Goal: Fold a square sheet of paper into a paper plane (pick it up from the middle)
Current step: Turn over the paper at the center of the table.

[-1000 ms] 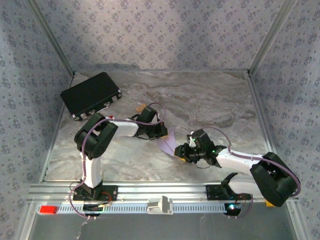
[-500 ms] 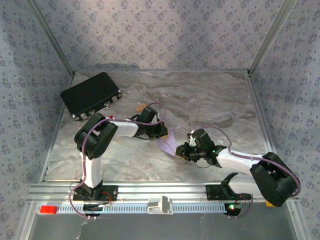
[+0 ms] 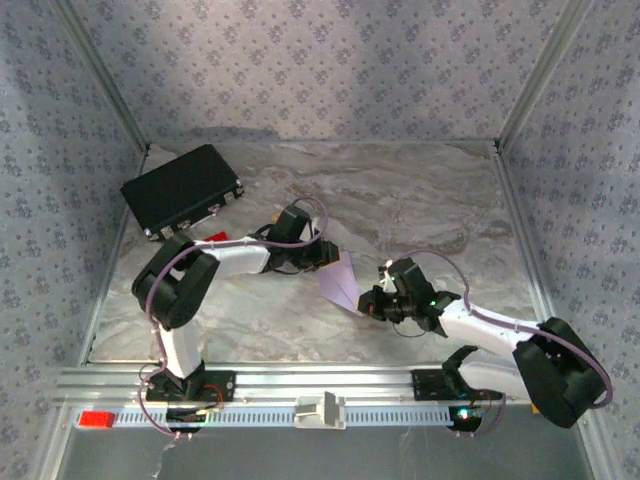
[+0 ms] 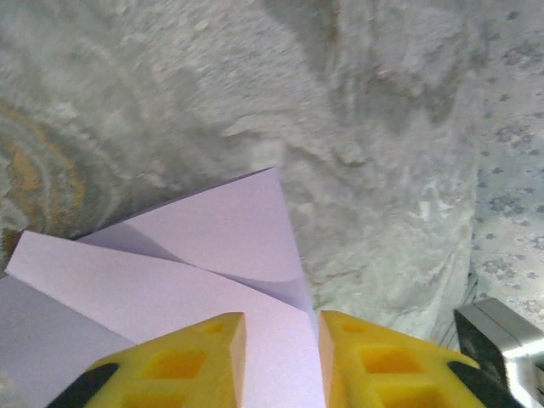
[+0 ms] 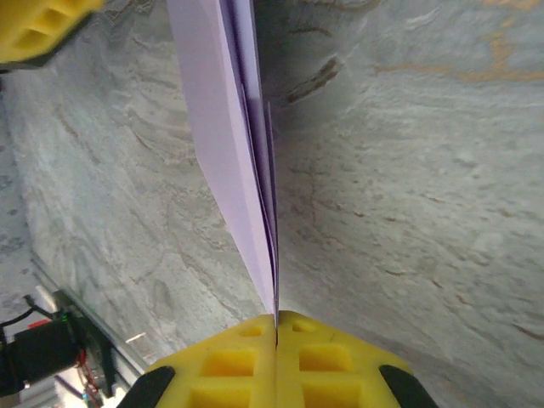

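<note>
— Paper (image 3: 338,280) first: how is it going to be handling?
— I'm judging it as very light, thin and limp. It will crease readily and tear if tugged. It's sitting just below the middle of the overhead frame, folded into several layers, between the two grippers. I can't tell whether it's touching the table (image 3: 420,200).
— Where am I taking hold?
— On the stacked folded edge, where the layers are stiffening each other. The right gripper (image 5: 276,321) is doing exactly that, with its fingers pressed fully together and pinching the layered edge. The left gripper (image 4: 279,327) is standing slightly apart, with the paper lying in the gap and not visibly squeezed.
— What are we counting?
— One piece of paper, two grippers, one black case (image 3: 182,190) at upper left and one small red block (image 3: 97,419) at lower left.
</note>
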`<state>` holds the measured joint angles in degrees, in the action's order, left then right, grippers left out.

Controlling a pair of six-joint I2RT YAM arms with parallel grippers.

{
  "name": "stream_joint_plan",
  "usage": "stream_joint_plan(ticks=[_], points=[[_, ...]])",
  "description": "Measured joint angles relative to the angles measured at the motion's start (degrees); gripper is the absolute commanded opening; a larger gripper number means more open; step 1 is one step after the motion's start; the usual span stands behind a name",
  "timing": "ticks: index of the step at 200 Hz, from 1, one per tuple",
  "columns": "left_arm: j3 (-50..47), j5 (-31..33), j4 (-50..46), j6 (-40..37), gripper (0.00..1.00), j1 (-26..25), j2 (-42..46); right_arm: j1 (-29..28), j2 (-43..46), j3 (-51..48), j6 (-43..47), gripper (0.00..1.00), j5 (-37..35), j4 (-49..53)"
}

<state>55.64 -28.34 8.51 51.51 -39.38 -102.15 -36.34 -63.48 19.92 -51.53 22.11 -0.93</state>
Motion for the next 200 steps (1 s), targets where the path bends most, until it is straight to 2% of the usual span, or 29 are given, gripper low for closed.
stream_joint_plan(ticks=[60,108,156,200], points=[[-2.1,4.3,-2.2,-2.9,0.34,0.0,7.7,0.0,8.0,5.2,8.5,0.03,-9.6,13.2],[-4.1,8.3,-4.0,-4.6,0.39,0.0,11.3,-1.4,9.7,9.9,12.4,0.03,-18.8,22.0],[-5.9,12.4,-4.3,-5.9,0.43,0.0,15.2,-10.1,7.8,17.6,13.9,0.03,-36.4,34.3],[-7.7,16.3,-5.0,-6.0,0.45,0.4,18.2,-18.8,-3.2,25.8,12.2,0.03,-54.4,46.4]])
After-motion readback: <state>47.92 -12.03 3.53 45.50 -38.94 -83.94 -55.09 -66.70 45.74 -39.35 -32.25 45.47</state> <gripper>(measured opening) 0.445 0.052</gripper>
